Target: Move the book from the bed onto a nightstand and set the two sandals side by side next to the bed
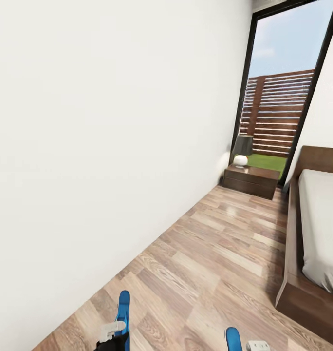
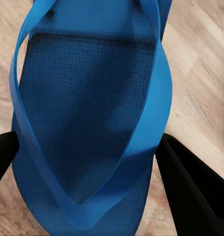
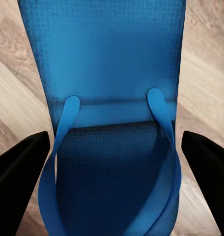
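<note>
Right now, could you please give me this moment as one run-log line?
place: bedroom aisle beside bed | left gripper: holds sandal | right gripper: around second sandal, grip unclear | nightstand ahead

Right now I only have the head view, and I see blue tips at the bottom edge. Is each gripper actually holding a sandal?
Observer: In the left wrist view, the left gripper has its fingers against both long edges of the left sandal.
Operator: And the right one?
Observer: The right gripper has a finger at each side of the right sandal, strap side facing the camera.
Operator: What's behind them?
Observer: In both wrist views the wood-plank floor shows past the sandals' edges.
</note>
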### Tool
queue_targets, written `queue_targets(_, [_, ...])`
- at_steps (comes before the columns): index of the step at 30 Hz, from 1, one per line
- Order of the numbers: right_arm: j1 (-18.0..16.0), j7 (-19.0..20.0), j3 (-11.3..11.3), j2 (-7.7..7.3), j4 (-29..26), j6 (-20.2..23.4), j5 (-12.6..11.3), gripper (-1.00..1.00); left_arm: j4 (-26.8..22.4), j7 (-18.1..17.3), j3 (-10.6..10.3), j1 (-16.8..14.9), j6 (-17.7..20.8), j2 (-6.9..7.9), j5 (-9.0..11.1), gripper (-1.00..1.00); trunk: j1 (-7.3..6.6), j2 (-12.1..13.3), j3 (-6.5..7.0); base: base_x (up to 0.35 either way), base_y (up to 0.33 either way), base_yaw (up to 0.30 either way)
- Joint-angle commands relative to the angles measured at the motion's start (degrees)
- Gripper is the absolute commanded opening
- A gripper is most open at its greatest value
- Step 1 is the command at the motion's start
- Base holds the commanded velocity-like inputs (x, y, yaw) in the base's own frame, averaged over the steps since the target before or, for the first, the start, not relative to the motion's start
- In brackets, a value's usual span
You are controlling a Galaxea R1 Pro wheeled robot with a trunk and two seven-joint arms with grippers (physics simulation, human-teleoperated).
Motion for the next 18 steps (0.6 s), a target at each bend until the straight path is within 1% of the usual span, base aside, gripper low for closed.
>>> queue_targets(1, [0.0, 0.3, -0.5, 0.01, 0.0, -0.1, 0.4, -1.0, 0.0, -0.4, 0.5, -0.1, 0.0, -0.01, 0.2, -1.0, -0.01, 0.0, -0.06, 0.0, 0.0, -0.3])
queue_targets(18, [0.0, 0.3, -0.5, 0.01, 0.0, -0.1, 0.4, -1.0, 0.0, -0.4, 0.5, 0.0, 0.0, 0.0, 0.2, -1.0, -0.01, 0.0, -0.06, 0.0, 0.0, -0.3])
